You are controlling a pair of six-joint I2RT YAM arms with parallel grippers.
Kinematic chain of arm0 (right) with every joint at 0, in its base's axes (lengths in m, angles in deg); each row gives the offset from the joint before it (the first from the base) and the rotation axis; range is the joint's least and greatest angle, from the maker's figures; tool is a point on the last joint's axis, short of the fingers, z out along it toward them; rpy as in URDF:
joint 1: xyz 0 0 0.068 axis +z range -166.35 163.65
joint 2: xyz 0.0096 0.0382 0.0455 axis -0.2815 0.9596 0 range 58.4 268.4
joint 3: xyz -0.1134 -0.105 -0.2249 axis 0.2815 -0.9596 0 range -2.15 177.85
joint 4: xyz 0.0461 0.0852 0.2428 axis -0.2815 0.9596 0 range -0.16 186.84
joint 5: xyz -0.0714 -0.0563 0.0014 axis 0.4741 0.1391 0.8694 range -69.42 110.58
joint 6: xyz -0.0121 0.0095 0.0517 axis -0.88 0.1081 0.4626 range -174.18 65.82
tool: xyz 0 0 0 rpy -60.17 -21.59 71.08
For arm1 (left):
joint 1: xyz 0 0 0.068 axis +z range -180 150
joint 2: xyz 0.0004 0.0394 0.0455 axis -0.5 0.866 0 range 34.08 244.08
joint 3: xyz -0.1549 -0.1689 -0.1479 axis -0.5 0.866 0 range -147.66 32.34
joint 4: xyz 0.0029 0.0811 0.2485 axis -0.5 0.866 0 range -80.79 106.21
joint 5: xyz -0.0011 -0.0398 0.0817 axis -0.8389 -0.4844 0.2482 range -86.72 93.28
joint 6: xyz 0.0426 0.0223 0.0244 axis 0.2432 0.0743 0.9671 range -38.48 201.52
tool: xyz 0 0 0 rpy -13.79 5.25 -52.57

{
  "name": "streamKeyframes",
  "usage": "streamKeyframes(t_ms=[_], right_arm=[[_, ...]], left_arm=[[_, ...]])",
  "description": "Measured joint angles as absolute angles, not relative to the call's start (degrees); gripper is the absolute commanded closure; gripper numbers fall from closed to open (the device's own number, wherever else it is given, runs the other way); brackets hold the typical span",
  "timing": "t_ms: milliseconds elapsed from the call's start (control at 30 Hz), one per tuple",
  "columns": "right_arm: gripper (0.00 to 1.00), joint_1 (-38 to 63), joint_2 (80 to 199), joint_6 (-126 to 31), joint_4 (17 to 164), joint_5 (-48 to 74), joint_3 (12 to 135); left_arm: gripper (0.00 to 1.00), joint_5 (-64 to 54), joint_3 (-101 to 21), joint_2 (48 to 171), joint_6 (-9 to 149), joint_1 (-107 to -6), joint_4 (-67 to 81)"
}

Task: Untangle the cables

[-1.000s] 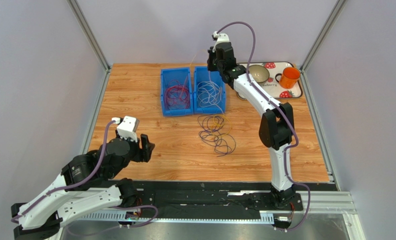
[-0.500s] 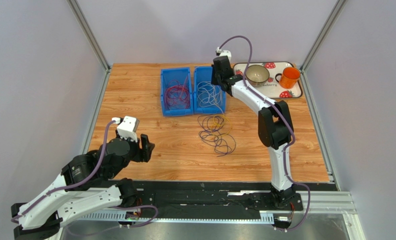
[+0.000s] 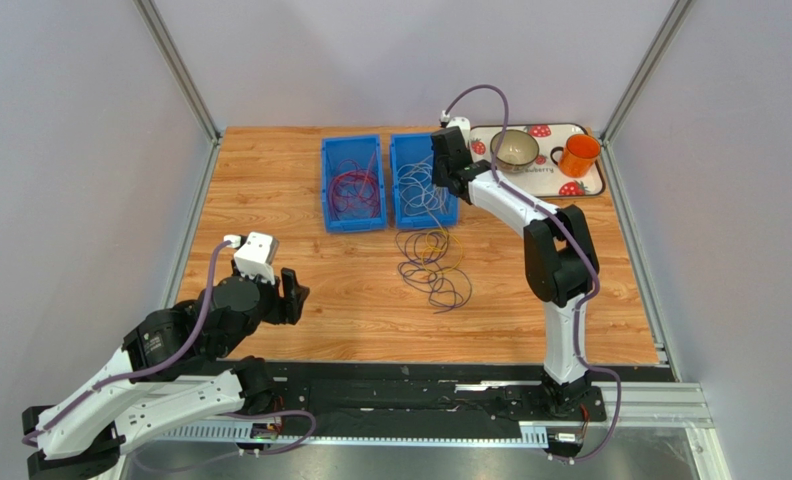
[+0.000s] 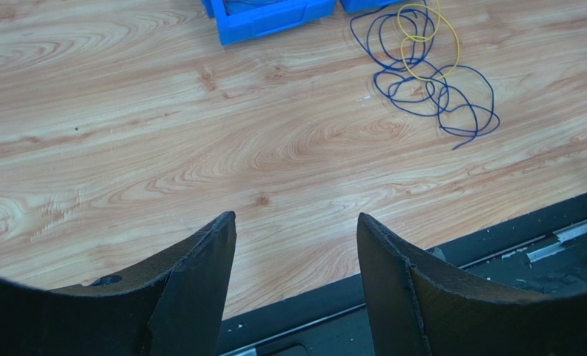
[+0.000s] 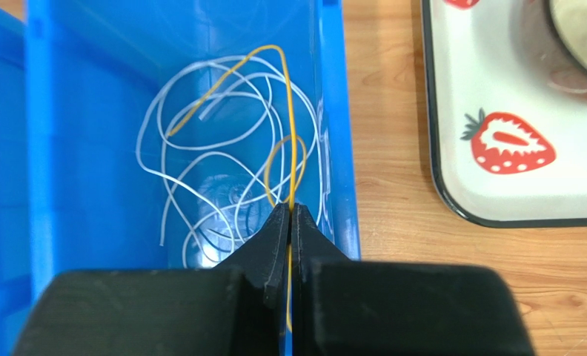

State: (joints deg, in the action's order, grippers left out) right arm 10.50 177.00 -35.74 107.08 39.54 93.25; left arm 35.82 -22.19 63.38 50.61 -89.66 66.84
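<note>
The cables are lying in three groups. The dark red loops (image 3: pixel 355 190) are sitting in the left blue bin (image 3: pixel 326 195) and the white loops (image 3: pixel 418 188) in the right blue bin (image 5: pixel 335 111). A dark purple tangle (image 4: pixel 430 93) with yellow rings (image 4: pixel 420 38) is sprawling on the wooden table (image 3: pixel 270 190) just in front of the bins. The right gripper (image 5: pixel 290 211) is pinching a yellow-orange cable (image 5: pixel 293 111) inside the right bin. The strand is running straight away from the fingertips along the bin's right wall, then curving leftward over the white loops. The left gripper (image 4: pixel 296 222) is hovering spread apart, grasping nothing, over bare wood at the near left, well apart from the tangle.
</note>
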Motion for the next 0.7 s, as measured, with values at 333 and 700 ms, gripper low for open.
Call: streamKeyframes(t_ms=[333, 700], right_arm=[[1.0, 10.48, 176.2, -35.79, 106.95, 36.96, 95.96], [0.36, 10.48, 181.84, -37.3, 107.97, 30.8, 104.96]], left_arm=[[0.3, 35.73, -22.19, 63.38, 50.78, -89.66, 66.84], [0.3, 35.75, -22.19, 63.41, 50.78, -89.66, 66.84]])
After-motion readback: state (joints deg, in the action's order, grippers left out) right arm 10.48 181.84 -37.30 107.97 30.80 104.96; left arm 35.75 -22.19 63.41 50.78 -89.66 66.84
